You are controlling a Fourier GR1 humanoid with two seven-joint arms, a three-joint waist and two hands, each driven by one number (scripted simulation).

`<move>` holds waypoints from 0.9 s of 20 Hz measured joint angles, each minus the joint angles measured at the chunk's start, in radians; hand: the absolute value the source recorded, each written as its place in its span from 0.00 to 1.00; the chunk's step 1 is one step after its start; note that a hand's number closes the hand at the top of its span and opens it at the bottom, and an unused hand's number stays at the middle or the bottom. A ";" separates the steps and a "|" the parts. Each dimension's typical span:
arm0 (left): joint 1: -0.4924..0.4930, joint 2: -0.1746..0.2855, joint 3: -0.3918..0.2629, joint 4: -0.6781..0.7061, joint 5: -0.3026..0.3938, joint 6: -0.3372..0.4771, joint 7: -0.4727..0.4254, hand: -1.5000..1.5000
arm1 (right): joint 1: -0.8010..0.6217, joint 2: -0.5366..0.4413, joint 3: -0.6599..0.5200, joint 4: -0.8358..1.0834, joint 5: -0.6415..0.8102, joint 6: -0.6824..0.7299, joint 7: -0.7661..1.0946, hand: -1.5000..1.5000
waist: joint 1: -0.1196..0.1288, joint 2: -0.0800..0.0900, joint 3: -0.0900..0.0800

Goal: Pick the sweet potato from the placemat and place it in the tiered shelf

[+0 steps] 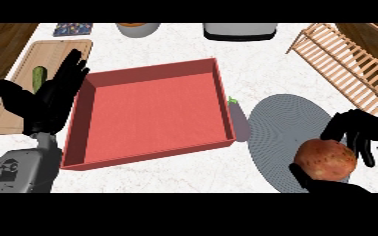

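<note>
Right hand (353, 129) curls round the sweet potato (325, 159), at the near edge of the grey placemat (284, 125).
The potato looks hard, lumpy and a bit heavy, so its fat middle is the best place to hold. An eggplant (238, 120) lies beside the red tray (151, 112). The left hand (55, 100) rests open at the left. The wooden shelf (336, 55) stands far right, and nothing seems to block the way.
</note>
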 measured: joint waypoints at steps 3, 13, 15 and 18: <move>0.000 -0.005 -0.005 -0.012 -0.003 0.006 0.010 0.50 | -0.123 -0.026 -0.147 0.027 -0.063 0.067 0.045 1.00 | -0.001 -0.001 0.000; -0.022 -0.003 0.012 0.026 -0.002 -0.006 -0.005 0.50 | -0.356 -0.287 -0.640 0.320 -0.452 0.167 0.019 1.00 | 0.000 0.001 0.001; -0.020 0.001 0.017 0.018 0.001 -0.011 0.001 0.50 | -0.363 -0.342 -0.695 0.391 -0.490 0.168 -0.007 1.00 | 0.002 0.001 0.001; -0.028 -0.001 0.016 0.021 -0.003 -0.013 0.003 0.50 | -0.366 -0.411 -0.741 0.530 -0.496 0.137 -0.094 1.00 | 0.006 0.002 0.001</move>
